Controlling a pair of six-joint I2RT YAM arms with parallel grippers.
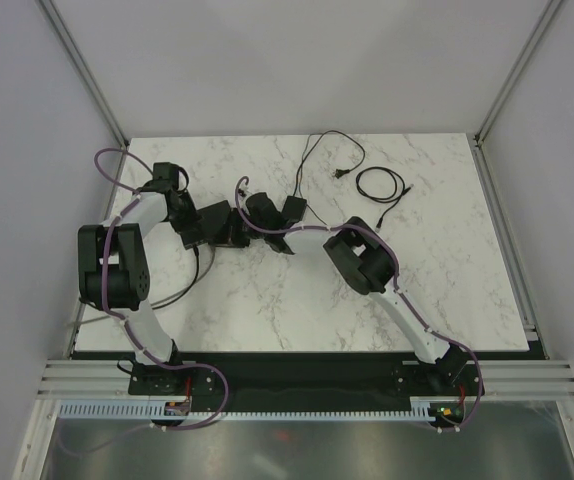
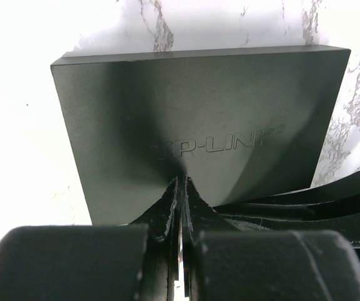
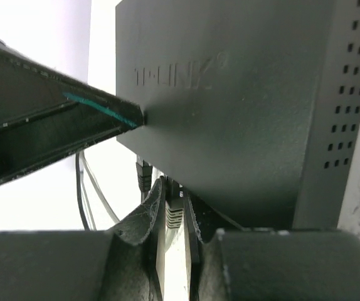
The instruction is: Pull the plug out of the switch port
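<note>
Top view: switch [image 1: 229, 232] on table [image 1: 267, 300], left gripper [image 1: 202, 222] at its left, right gripper [image 1: 259, 215] at its right.
Left wrist: jaws closed, empty, tips pressing the switch top.
Right wrist: fingers clamp plug [image 3: 175, 210] at the switch's edge.

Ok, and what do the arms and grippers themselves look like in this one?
Both the left arm and right arm have white links with bulky black joint housings. A purple cable winds along each from base to wrist. The left gripper and right gripper are black, with thin, rough-edged fingers on blocky matte bodies.
</note>
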